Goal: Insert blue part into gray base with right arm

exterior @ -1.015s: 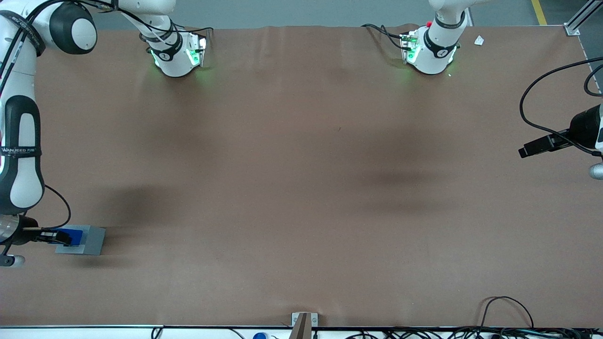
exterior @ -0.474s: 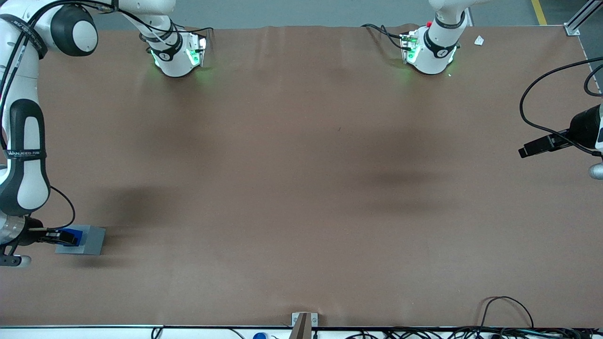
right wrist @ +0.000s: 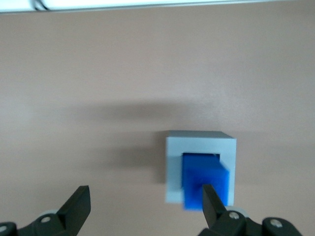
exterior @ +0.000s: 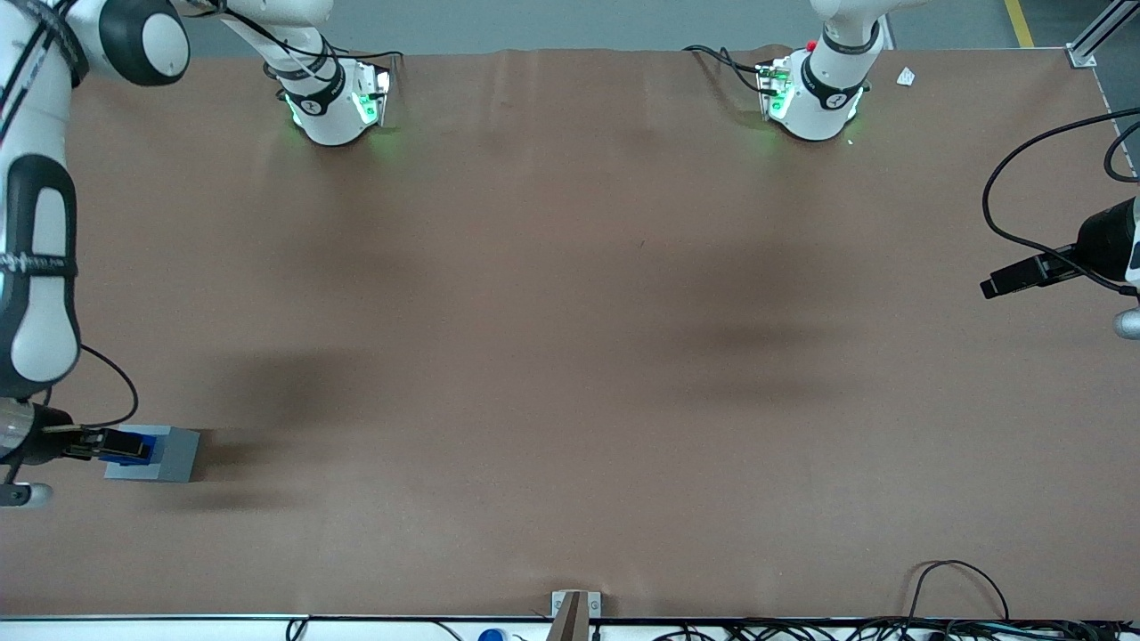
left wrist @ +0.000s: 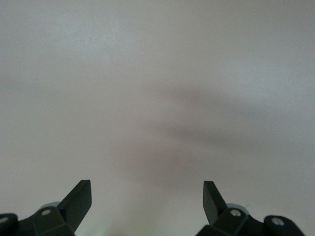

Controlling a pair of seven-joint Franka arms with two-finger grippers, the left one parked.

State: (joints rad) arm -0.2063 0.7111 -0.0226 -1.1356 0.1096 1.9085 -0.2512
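The gray base point(exterior: 176, 452) stands near the table's edge at the working arm's end, toward the front camera. The blue part point(exterior: 148, 442) sits in its square recess and sticks up out of it. In the right wrist view the blue part point(right wrist: 204, 179) fills the recess of the gray base point(right wrist: 174, 167). My right gripper point(right wrist: 145, 192) is open and holds nothing. It hangs above the base and is offset sideways, so one fingertip point(right wrist: 210, 199) overlaps the blue part and the other is over bare table. In the front view the gripper point(exterior: 116, 443) overlaps the blue part.
The brown table mat point(exterior: 570, 356) spreads around the base. Both arm bases point(exterior: 334, 102) stand at the table's edge farthest from the front camera. A table edge strip point(right wrist: 147, 4) shows in the right wrist view. Cables point(exterior: 962, 588) lie at the front edge toward the parked arm's end.
The right arm's upper links have risen and shifted a little. The gripper has drawn slightly away from the base toward the table's end. The blue part stays in the gray base.
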